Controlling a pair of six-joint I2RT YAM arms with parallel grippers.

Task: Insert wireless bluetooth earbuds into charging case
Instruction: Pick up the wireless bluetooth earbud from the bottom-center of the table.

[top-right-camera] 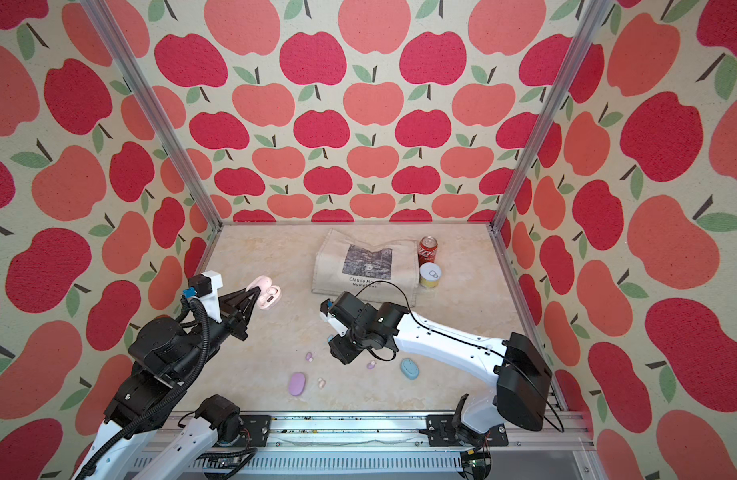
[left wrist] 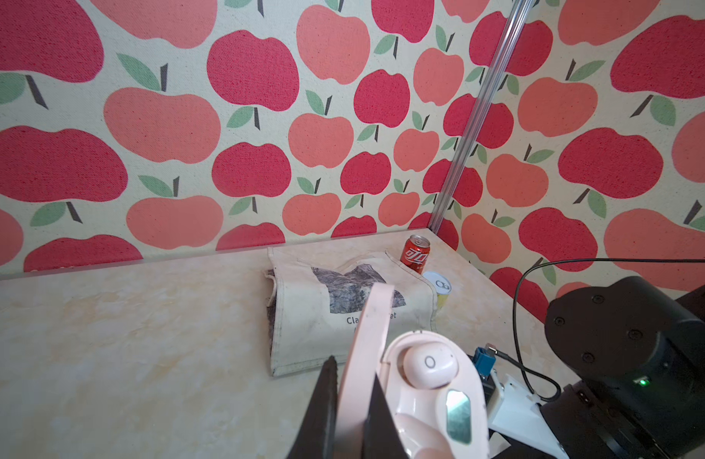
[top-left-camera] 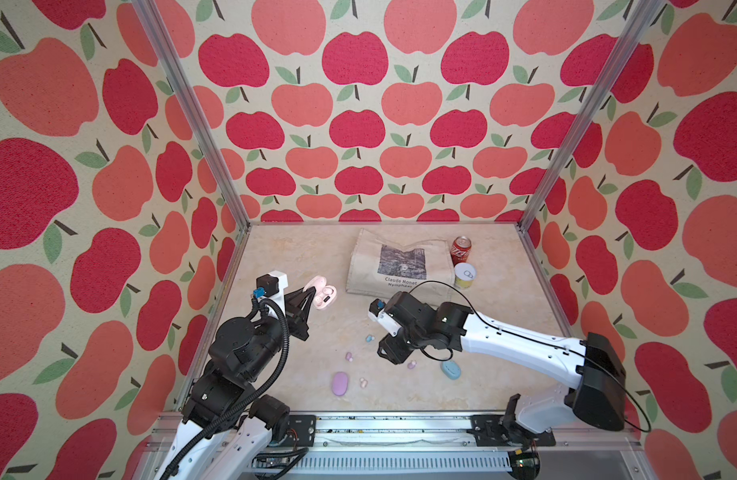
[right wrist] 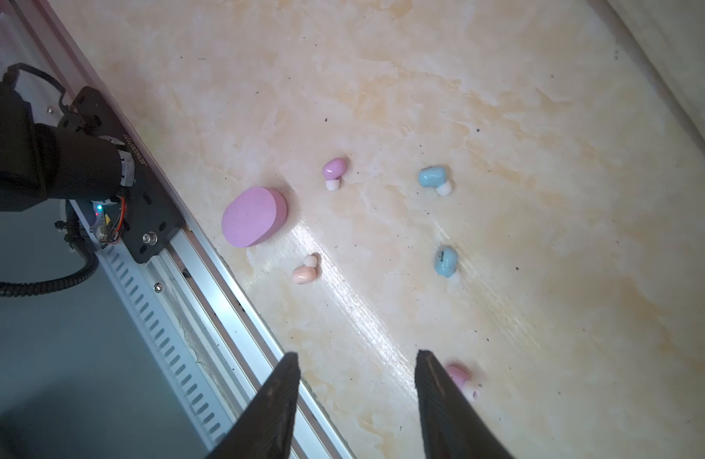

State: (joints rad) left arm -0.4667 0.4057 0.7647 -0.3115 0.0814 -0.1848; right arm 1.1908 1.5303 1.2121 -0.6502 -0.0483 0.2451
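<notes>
My left gripper (top-left-camera: 312,294) (left wrist: 353,397) is shut on the raised lid of the open pink charging case (top-left-camera: 324,296) (left wrist: 430,401), held above the table's left side. One pale pink earbud (left wrist: 426,363) sits in the case. My right gripper (top-left-camera: 391,354) (right wrist: 357,363) hangs open over the table's front middle, holding nothing. Loose earbuds lie below it: two light blue (right wrist: 434,179) (right wrist: 446,261), a lilac one (right wrist: 334,169), a pink one (right wrist: 304,273), and another lilac one (right wrist: 460,377) just outside one fingertip. In both top views the arm hides part of the blue pair (top-left-camera: 369,338).
A shut lilac case (top-left-camera: 340,383) (right wrist: 253,216) and a shut blue case (top-left-camera: 451,370) lie near the front. A printed tote bag (top-left-camera: 400,262), a red can (top-left-camera: 461,249) and a yellow can (top-left-camera: 465,276) stand at the back right. A metal rail (top-left-camera: 358,424) borders the front edge.
</notes>
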